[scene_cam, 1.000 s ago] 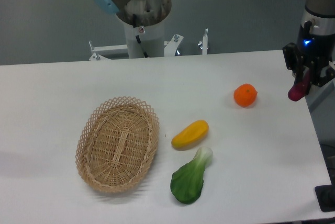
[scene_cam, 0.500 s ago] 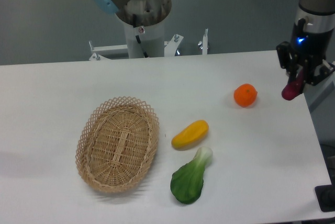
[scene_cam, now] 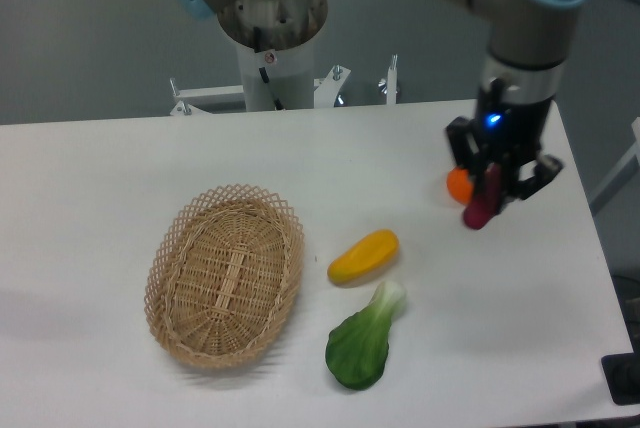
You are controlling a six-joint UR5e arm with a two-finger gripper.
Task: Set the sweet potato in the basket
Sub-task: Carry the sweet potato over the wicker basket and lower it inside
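Two fingers [scene_cam: 487,191] clamp the sweet potato [scene_cam: 482,204], hiding the orange fruit [scene_cam: 458,185]; basket [scene_cam: 224,274] well apart.

Magenta sweet potato [scene_cam: 483,203] in the black end effector [scene_cam: 489,186], tan lattice-woven basket [scene_cam: 224,274], orange fruit [scene_cam: 458,186] peeking out, yellow vegetable [scene_cam: 363,256], green-and-white bok choy [scene_cam: 364,338], all but the sweet potato on the white table [scene_cam: 120,178].

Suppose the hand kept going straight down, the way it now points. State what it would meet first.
Probably bare table. The hand points down, shut on the sweet potato, so the potato's lower end would touch first. The orange fruit sits just beside that line; depth is unclear, so a graze is possible.
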